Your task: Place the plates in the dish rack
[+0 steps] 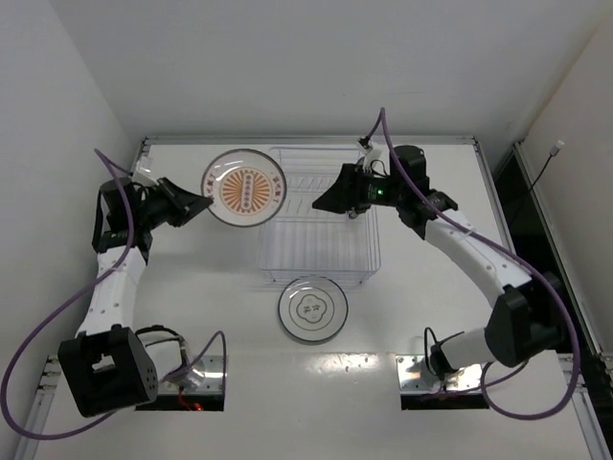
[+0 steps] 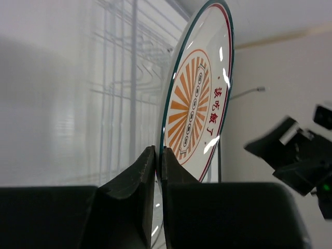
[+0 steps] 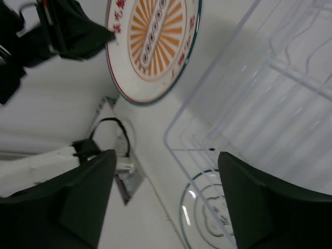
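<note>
My left gripper [image 1: 198, 203] is shut on the rim of the orange-patterned plate [image 1: 246, 187] and holds it in the air, left of the dish rack [image 1: 321, 216]. In the left wrist view the plate [image 2: 199, 98] stands on edge between my fingers [image 2: 140, 176]. My right gripper [image 1: 326, 200] is open and empty above the rack's middle. The plate with the thin dark ring and centre drawing [image 1: 311, 310] lies flat on the table in front of the rack. The right wrist view shows the held plate [image 3: 153, 44], the rack's corner [image 3: 249, 98] and the ringed plate [image 3: 207, 215]. The blue-teal rimmed plate is the one in my left gripper.
White walls enclose the table on three sides. Purple cables loop from both arms. The arm bases [image 1: 187, 379] sit at the near edge.
</note>
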### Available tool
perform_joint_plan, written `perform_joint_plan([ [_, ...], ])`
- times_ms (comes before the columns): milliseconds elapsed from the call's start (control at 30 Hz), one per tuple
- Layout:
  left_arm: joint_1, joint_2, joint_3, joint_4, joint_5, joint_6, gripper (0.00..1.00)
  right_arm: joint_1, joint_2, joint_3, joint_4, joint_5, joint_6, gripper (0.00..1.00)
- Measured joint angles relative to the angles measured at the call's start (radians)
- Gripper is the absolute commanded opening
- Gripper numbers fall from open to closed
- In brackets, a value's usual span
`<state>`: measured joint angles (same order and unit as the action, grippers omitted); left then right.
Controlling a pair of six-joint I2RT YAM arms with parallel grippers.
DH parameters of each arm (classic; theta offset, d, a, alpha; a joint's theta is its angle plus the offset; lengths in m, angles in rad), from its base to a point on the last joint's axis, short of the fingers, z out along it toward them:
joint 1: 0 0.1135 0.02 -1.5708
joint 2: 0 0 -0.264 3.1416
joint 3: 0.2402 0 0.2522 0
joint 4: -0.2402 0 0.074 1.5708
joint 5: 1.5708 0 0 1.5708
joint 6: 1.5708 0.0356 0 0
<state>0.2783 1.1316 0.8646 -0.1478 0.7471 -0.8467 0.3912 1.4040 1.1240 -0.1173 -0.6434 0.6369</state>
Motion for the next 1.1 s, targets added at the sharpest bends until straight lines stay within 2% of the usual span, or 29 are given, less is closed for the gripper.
perform_joint_plan([
  [67,-0.045,-0.014,-0.038,0.02,0.029,-0.01,0.0,-0.015,0.039,-0.039,0.093,-0.064,0.071,0.86],
  [200,-0.145,-0.06,-0.097,0.047,0.057,-0.04,0.0,-0.034,0.081,-0.076,0.205,-0.129,0.157,0.79],
  [233,-0.172,-0.072,-0.109,0.062,0.061,-0.054,0.0,-0.037,0.084,-0.082,0.224,-0.139,0.172,0.7],
  [300,-0.209,-0.088,-0.12,0.085,0.068,-0.073,0.0,-0.039,0.085,-0.087,0.254,-0.154,0.19,0.61],
  [333,-0.227,-0.091,-0.12,0.096,0.07,-0.081,0.0,-0.043,0.085,-0.089,0.273,-0.163,0.199,0.46],
  [400,-0.259,-0.093,-0.12,0.12,0.069,-0.098,0.0,-0.045,0.09,-0.09,0.299,-0.173,0.209,0.33],
  [433,-0.273,-0.094,-0.12,0.13,0.066,-0.106,0.0,-0.048,0.093,-0.091,0.309,-0.178,0.215,0.21],
  [500,-0.3,-0.094,-0.12,0.145,0.06,-0.117,0.0,-0.052,0.105,-0.092,0.322,-0.181,0.221,0.1],
  [533,-0.316,-0.094,-0.12,0.15,0.056,-0.121,0.0,-0.055,0.111,-0.093,0.324,-0.183,0.225,0.0],
  [633,-0.351,-0.093,-0.119,0.174,0.045,-0.123,0.0,-0.071,0.13,-0.095,0.298,-0.163,0.222,0.0],
  [800,-0.378,-0.03,-0.072,0.088,0.005,-0.069,0.15,-0.093,0.135,-0.088,0.208,-0.14,0.174,0.0],
  [833,-0.383,-0.008,-0.043,0.044,-0.012,-0.046,0.2,-0.1,0.135,-0.076,0.159,-0.124,0.149,0.0],
  [867,-0.384,0.016,-0.008,-0.003,-0.028,-0.016,0.3,-0.108,0.135,-0.06,0.108,-0.105,0.126,0.0],
  [933,-0.375,0.058,0.06,-0.082,-0.066,0.047,0.44,-0.13,0.135,-0.006,-0.013,-0.036,0.063,0.0],
  [967,-0.367,0.074,0.087,-0.115,-0.084,0.075,0.54,-0.143,0.135,0.037,-0.089,0.013,0.029,0.0],
  [1033,-0.346,0.084,0.115,-0.17,-0.114,0.118,0.6,-0.161,0.135,0.12,-0.195,0.1,-0.023,0.0],
  [1100,-0.327,0.084,0.13,-0.22,-0.143,0.15,0.6,-0.171,0.135,0.216,-0.29,0.208,-0.074,0.0],
])
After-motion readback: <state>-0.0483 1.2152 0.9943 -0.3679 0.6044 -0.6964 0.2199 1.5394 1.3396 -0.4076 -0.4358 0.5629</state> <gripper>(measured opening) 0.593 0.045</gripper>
